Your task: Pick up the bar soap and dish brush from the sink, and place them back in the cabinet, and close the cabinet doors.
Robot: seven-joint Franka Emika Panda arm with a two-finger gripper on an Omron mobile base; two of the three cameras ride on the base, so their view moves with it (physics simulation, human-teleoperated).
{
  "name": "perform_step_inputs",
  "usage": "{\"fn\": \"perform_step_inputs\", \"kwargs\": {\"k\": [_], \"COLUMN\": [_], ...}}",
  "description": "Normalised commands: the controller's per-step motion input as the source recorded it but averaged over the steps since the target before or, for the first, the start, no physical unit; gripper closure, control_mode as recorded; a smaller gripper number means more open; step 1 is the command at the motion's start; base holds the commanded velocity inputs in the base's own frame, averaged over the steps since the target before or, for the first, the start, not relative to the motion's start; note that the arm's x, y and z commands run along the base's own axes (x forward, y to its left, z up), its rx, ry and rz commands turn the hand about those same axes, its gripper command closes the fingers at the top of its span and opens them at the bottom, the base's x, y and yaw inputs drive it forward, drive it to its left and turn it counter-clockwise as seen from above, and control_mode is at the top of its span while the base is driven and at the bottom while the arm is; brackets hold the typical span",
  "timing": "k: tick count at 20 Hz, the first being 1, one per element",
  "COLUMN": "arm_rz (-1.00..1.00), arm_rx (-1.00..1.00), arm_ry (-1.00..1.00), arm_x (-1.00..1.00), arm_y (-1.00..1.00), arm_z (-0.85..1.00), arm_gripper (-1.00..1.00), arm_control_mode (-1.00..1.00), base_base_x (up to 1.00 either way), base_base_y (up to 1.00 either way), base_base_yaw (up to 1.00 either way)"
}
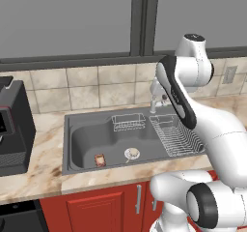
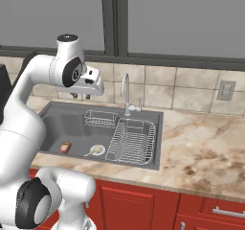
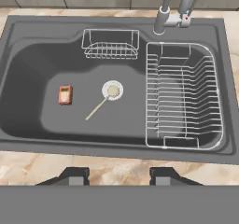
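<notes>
While my gripper [image 2: 81,97] hangs high over the sink [image 3: 28,125], nothing is in its grasp — the fingers [image 3: 74,176] stand partly apart with only air between them, above the near rim. I judge the height deliberate: from here the hand view takes in the whole basin before any descent.

On the sink floor, the bar soap [image 3: 65,94] lies flat to the left of the white drain [image 3: 112,90]. The dish brush [image 3: 100,104] rests with its round head over that drain and its pale handle slanting toward the near wall, clear of the soap. A large wire rack [image 3: 184,97] fills the sink's right side; a small wire basket [image 3: 111,44] sits at the back by the faucet [image 2: 126,95].

From the base cameras the brush is barely legible (a pale smudge at the drain), yet they show the arm's reach — and red doors [image 1: 96,209] under the sink counter.
</notes>
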Motion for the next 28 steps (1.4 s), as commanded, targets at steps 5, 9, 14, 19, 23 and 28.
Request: {"fn": "perform_step_inputs", "kwargs": {"k": [5,9,14,19,23,28], "arm_rz": [-0.01,-0.08,-0.12,-0.12,-0.15,-0.10], "arm_rx": [0.00,0.00,0.02,0.01,0.00,0.00], "arm_ry": [0.00,0.00,0.00,0.03,0.00,0.01], "arm_x": [0.00,0.04,0.04,0.06,0.05,0.14], "arm_y": [0.07,0.17,0.20,0.29,0.53,0.32], "arm_z": [0.00,0.00,0.00,-0.02,-0.15,-0.22], "arm_gripper": [-1.00,-1.00,-1.00,-1.00,-1.00,-1.00], "arm_control_mode": [-1.00,-1.00,-1.00,-1.00,-1.00,-1.00], "base_base_x": [0.00,0.00,0.00,0.00,0.00,0.00], "base_base_y": [0.00,0.00,0.00,0.00,0.00,0.00], "base_base_yaw": [0.00,0.00,0.00,0.00,0.00,0.00]}}
